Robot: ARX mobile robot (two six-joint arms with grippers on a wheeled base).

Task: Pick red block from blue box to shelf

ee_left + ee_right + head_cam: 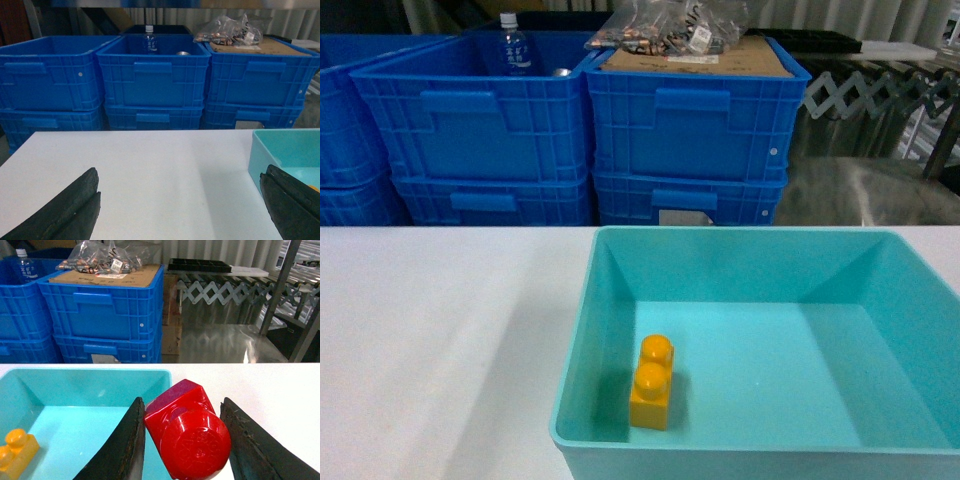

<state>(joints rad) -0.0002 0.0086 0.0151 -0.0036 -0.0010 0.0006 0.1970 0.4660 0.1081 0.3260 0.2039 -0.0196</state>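
In the right wrist view the glossy red block (187,432) sits between the two black fingers (125,450) of my right gripper (182,437), its round stud facing the camera, lifted over the right rim of the blue box (65,377). The light turquoise blue box (620,260) fills the lower right of the head view; neither gripper shows there. My left gripper (180,200) stands open over the white table, left of the blue box (260,155), nothing between its fingers. A steel shelf upright (280,285) shows at the far right.
An orange-yellow two-stud brick (652,382) stands inside the box near its front left corner. Stacked royal-blue crates (690,130) line the far table edge, holding a bottle (513,45) and bagged items (670,30). The white table (440,330) spreads left of the box.
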